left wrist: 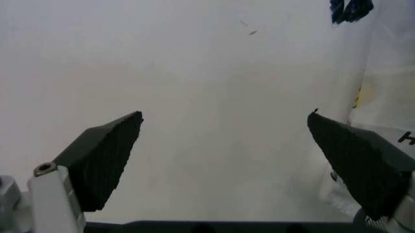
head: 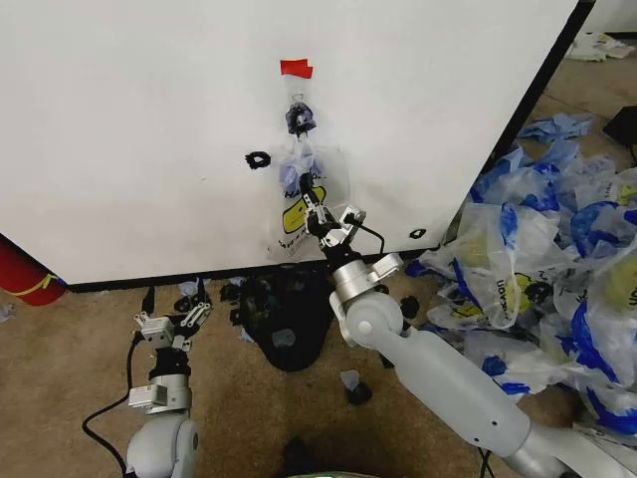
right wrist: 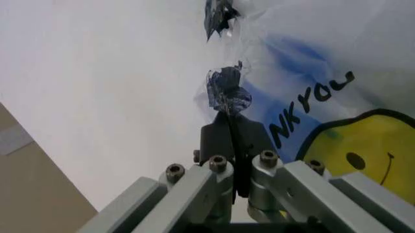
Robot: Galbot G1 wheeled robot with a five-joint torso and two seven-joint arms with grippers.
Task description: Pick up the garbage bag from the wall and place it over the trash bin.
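The garbage bag [head: 299, 204], translucent white with a yellow smiley and black lettering, hangs by its blue handles from a hook under a red tape strip [head: 296, 68] on the white wall [head: 129, 129]. My right gripper [head: 315, 211] reaches up against the bag's front. In the right wrist view its fingers [right wrist: 220, 133] are pressed together, with a crumpled blue fold of the garbage bag [right wrist: 318, 73] at their tips. The black trash bin [head: 289, 324] stands on the floor below the bag. My left gripper [head: 174, 307] waits low, open [left wrist: 224, 124], facing the wall.
A big heap of blue-and-white bags [head: 557, 249] covers the floor at the right. Small black scraps [head: 356, 390] lie around the bin on the brown carpet. A red object [head: 25, 274] sits at the wall's left foot. The wall's black edge [head: 537, 85] runs diagonally at the right.
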